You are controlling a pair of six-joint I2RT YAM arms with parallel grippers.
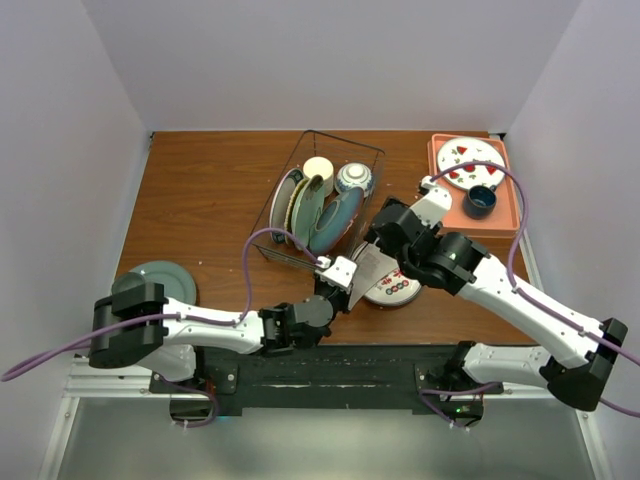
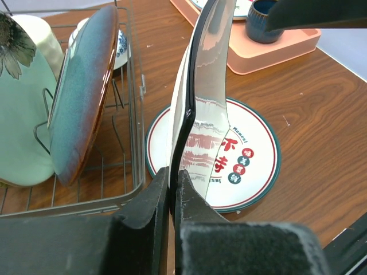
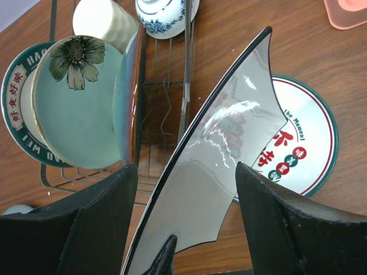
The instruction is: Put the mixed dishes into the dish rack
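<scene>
My left gripper (image 1: 340, 275) (image 2: 172, 189) is shut on the lower edge of the white square plate (image 1: 362, 272) (image 2: 209, 86) and holds it upright on edge, just right of the dish rack (image 1: 345, 135) (image 2: 137, 114). My right gripper (image 1: 385, 235) (image 3: 184, 172) is open, one finger on each side of the square plate (image 3: 218, 166), not touching it. The rack holds a dark-rimmed white plate (image 3: 17, 103), the green flower plate (image 1: 305, 205) (image 3: 80, 109), the teal-blue plate (image 1: 335, 220) (image 2: 80, 97), the cream mug (image 1: 318, 170) and the patterned bowl (image 1: 354, 178). A round white plate with dark rim (image 1: 398, 292) (image 2: 252, 166) lies flat on the table under the square plate.
An orange tray (image 1: 508, 205) at the back right carries a white plate with red marks (image 1: 465, 160) and a dark blue cup (image 1: 480, 200). A grey-green plate (image 1: 165, 275) lies at the left, partly under my left arm. Walls close in on three sides.
</scene>
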